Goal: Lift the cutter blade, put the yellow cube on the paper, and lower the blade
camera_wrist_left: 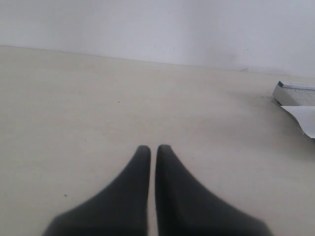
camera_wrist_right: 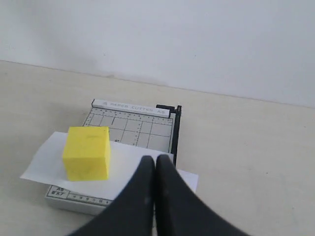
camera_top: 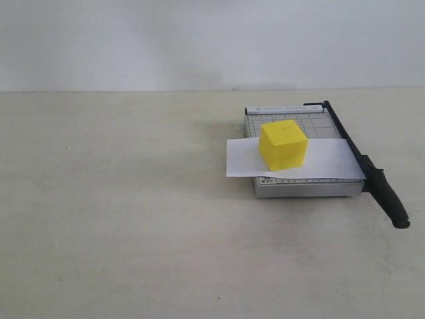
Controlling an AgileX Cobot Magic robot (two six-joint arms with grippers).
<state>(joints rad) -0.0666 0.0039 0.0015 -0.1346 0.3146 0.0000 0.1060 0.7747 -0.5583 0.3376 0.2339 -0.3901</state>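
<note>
The yellow cube (camera_top: 283,145) rests on the paper (camera_top: 246,159), which lies across the grey cutter base (camera_top: 319,123). The cutter blade (camera_top: 352,149) lies flat along the base's right side, over the paper's right end, and its thick handle (camera_top: 388,199) sticks out toward the front. Neither gripper shows in the exterior view. My right gripper (camera_wrist_right: 155,160) is shut and empty, held high and back from the cutter. My left gripper (camera_wrist_left: 153,147) is shut on nothing above bare table, far from the base (camera_wrist_left: 295,93) and the paper (camera_wrist_left: 305,118).
The beige table (camera_top: 119,199) runs back to a white wall (camera_top: 199,40). No other objects are in sight.
</note>
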